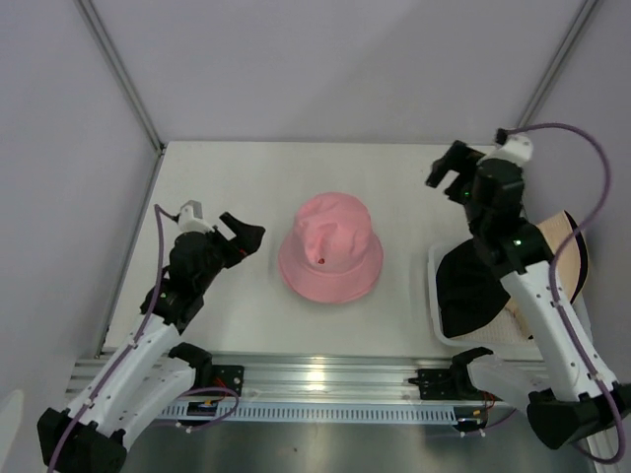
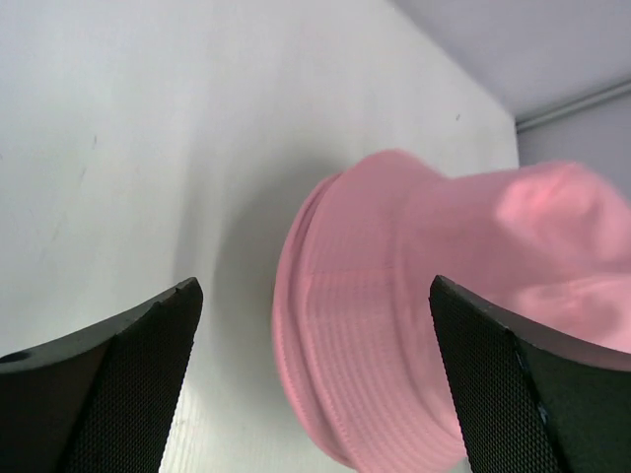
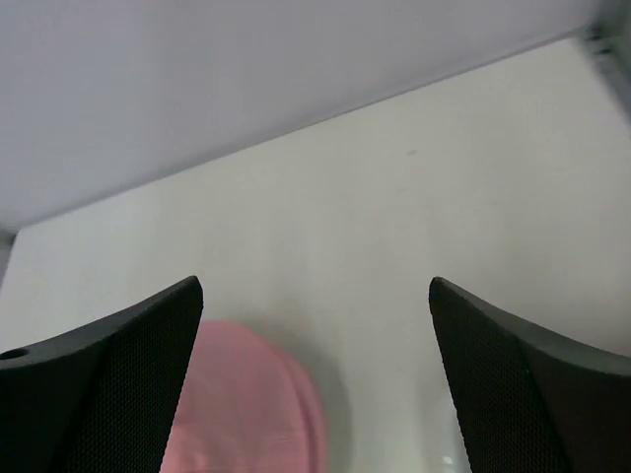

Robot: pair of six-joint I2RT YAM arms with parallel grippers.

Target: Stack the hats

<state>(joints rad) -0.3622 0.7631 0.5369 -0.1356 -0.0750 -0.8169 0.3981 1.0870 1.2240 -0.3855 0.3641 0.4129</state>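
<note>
A pink bucket hat [image 1: 330, 248] sits crown up in the middle of the table; it also shows in the left wrist view [image 2: 444, 305] and at the bottom left of the right wrist view [image 3: 246, 409]. A black hat [image 1: 468, 286] and a beige hat [image 1: 564, 241] lie in the white mesh tray [image 1: 436, 317] at the right. My left gripper [image 1: 241, 235] is open and empty, just left of the pink hat's brim. My right gripper [image 1: 449, 172] is open and empty, raised above the table behind the tray.
The table's back edge meets the grey wall [image 1: 325, 69]. The metal rail [image 1: 315, 379] with both arm bases runs along the near edge. The right arm's cable [image 1: 592, 197] loops over the beige hat.
</note>
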